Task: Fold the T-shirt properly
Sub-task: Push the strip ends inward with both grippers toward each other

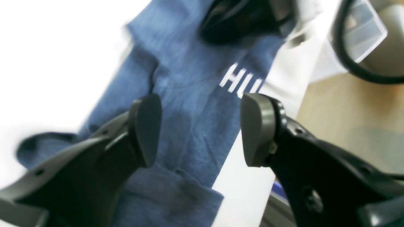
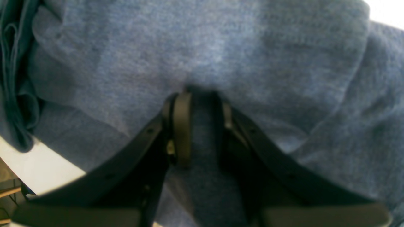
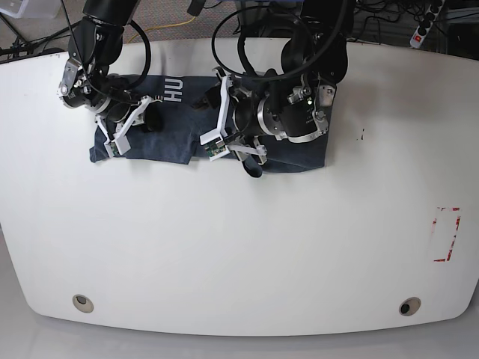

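One blue heathered T-shirt (image 3: 168,146), white-lettered

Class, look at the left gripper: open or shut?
Open. The left gripper shows a wide gap between its pads, with the T-shirt visible through it.
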You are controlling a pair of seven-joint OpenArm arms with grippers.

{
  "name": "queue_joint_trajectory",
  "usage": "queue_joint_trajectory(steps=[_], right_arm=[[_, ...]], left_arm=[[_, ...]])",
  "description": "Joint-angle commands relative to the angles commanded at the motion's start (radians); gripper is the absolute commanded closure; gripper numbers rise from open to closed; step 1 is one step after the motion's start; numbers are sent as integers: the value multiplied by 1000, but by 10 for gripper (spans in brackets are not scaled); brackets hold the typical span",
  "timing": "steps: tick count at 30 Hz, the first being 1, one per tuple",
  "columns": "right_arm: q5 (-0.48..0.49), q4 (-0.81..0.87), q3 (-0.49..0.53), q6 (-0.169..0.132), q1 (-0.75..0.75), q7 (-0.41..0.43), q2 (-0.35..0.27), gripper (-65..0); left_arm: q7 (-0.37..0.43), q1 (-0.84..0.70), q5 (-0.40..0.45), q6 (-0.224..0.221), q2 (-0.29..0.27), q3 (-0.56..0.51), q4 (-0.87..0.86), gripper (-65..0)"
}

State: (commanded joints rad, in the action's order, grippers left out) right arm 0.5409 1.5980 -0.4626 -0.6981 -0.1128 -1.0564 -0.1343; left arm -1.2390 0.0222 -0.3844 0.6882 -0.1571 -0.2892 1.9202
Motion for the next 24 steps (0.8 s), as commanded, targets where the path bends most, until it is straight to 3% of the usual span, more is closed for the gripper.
queue_joint_trajectory(steps=[9,11,13,15,18,22,24], right_arm=[[6,152,-8,0,-5,-5,0,-135],[6,192,-8,0,-6,-9,0,-189],[6,212,-26,0,2,-44,0,-284],[25,218,-106,0,25,-89,6,-392],[120,169,-222,0,58,-143,0,-498],[195,40,-338,0,97,-175,-68,-525],[198,-31,-376,0,104,-180,-100,-525]], left_arm=[[5,-14,0,0,155,279,8,-365],[8,-52,0,0,193,338,6,-365],[23,-74,0,0,219,385,5,-365],[61,-101,0,0,241,423,-12,-364],[124,-124,0,0,262,437,-69,-261],[150,-126,0,0,265,437,-157,-35],[161,-126,0,0,265,437,-184,-29]])
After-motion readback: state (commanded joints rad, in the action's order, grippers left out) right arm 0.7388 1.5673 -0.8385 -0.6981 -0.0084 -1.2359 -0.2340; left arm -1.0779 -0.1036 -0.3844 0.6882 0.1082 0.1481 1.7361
